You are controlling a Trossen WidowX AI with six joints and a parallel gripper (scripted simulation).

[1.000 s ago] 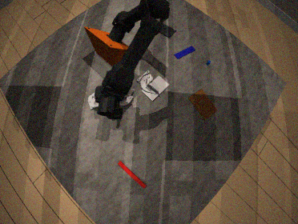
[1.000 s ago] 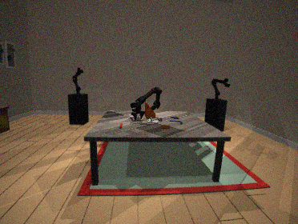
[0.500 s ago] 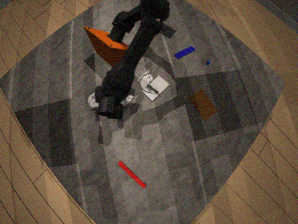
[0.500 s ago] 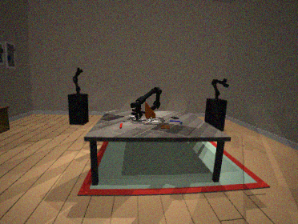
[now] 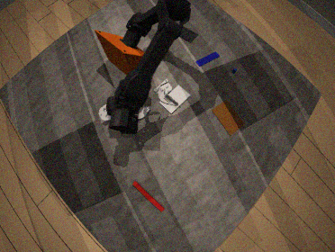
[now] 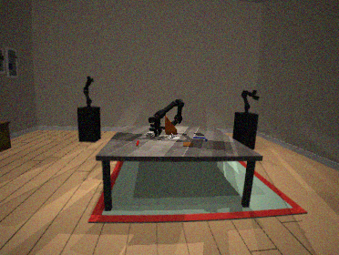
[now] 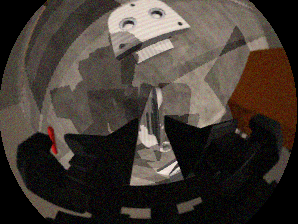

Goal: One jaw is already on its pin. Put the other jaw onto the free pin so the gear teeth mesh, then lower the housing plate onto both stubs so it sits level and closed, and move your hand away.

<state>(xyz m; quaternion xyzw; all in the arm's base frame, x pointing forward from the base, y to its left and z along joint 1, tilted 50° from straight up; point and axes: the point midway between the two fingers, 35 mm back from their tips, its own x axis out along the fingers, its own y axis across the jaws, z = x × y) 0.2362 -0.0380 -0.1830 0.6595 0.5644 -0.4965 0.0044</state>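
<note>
My gripper [image 5: 123, 128] [image 6: 155, 133] [image 7: 150, 120] is low over the table and shut on a narrow, pale jaw [image 7: 158, 100], which stands out between the fingertips in the wrist view. The white housing plate [image 7: 147, 21] [image 5: 104, 112] lies beyond the fingertips; the wrist view shows its two round holes, and the arm partly covers it in the top view. The white base [image 5: 181, 94] lies on the other side of the gripper, with a pale, dark-edged part [image 5: 164, 87] on or beside it. The pins and gear teeth are too small to tell.
An orange panel [image 5: 118, 52] [image 6: 170, 127] [image 7: 265, 90] stands beside the arm. A blue bar [image 5: 208, 58], a small blue thing [image 5: 234, 70] and a flat orange block [image 5: 227, 118] [image 6: 187, 144] lie beyond the base. A red bar [image 5: 149, 196] [image 6: 138, 143] [image 7: 52, 140] lies nearer the front.
</note>
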